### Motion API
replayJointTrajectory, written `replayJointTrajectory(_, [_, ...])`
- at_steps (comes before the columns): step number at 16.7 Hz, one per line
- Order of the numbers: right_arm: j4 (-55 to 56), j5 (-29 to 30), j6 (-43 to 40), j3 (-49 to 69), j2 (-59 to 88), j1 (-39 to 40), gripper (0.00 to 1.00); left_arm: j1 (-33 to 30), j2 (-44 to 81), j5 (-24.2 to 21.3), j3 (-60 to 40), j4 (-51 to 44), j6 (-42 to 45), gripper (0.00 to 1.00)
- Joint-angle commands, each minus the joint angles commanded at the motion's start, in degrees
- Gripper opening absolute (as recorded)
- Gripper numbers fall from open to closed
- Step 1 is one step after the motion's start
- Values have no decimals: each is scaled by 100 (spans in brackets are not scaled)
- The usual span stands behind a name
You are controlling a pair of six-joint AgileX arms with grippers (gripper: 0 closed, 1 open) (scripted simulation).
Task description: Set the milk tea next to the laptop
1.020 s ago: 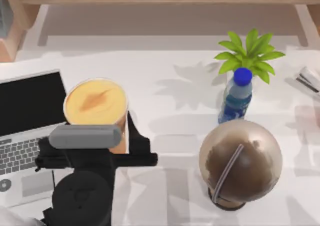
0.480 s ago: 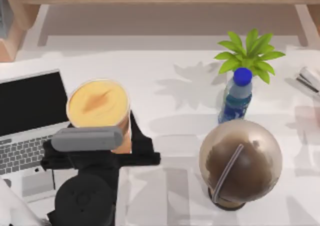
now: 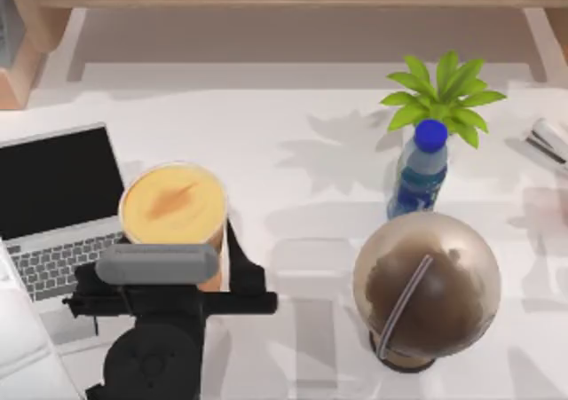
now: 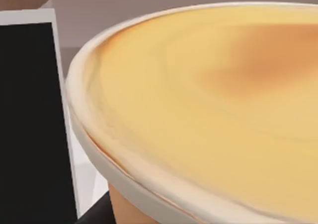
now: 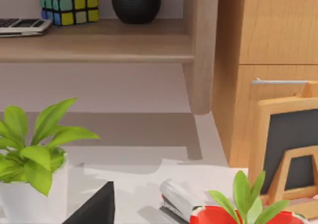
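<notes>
Our left gripper [image 3: 191, 271] sits at the table's [image 3: 302, 329] near edge, left of centre, clamped on the milk tea [image 3: 173, 207]: a black finger shows on the cup's right flank and the grey wrist block covers its near side. The cup stands upright, sealed yellow top [image 4: 208, 110] facing up; in the left wrist view that top sits very close to the lens, with the laptop's black screen [image 4: 30, 124] just beside it. We can't tell whether the cup's base touches the table or hangs above it. The laptop [image 3: 58, 205] lies open at the left edge, keyboard [image 3: 67, 258] toward us and screen behind; the cup is just beside its right side, rim close to the keyboard's corner. Toward the near right, well apart from the cup, stands the brown dome-lidded cup [image 3: 426, 285] with its straw [image 3: 406, 304] leaning down the dome. Just behind it is a water bottle with a blue cap [image 3: 419, 171], and behind that, touching in view, a small green plant [image 3: 444, 90]. A stapler [image 3: 548, 141] lies at the right edge. Right gripper: a dark tip [image 5: 94, 206] shows in the right wrist view, open or closed we can't tell. That view looks over a white-potted plant [image 5: 35, 159], the stapler [image 5: 181, 199], a small chalkboard easel [image 5: 290, 154], and, farthest back, a wooden shelf [image 5: 94, 47] with a colour cube [image 5: 69, 3], a black round object [image 5: 135, 3] and a calculator [image 5: 22, 26].
</notes>
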State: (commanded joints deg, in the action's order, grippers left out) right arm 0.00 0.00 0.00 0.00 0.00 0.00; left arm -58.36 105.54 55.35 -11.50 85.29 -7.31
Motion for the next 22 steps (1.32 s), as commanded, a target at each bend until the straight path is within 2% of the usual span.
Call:
replayJointTrajectory(3, [0,0,0,0,0,0,100,0,0,0,0,0,0,0])
replayJointTrajectory(16, [0,0,0,0,0,0,100,0,0,0,0,0,0,98])
replayJointTrajectory(22, [0,0,0,0,0,0,100,0,0,0,0,0,0,100])
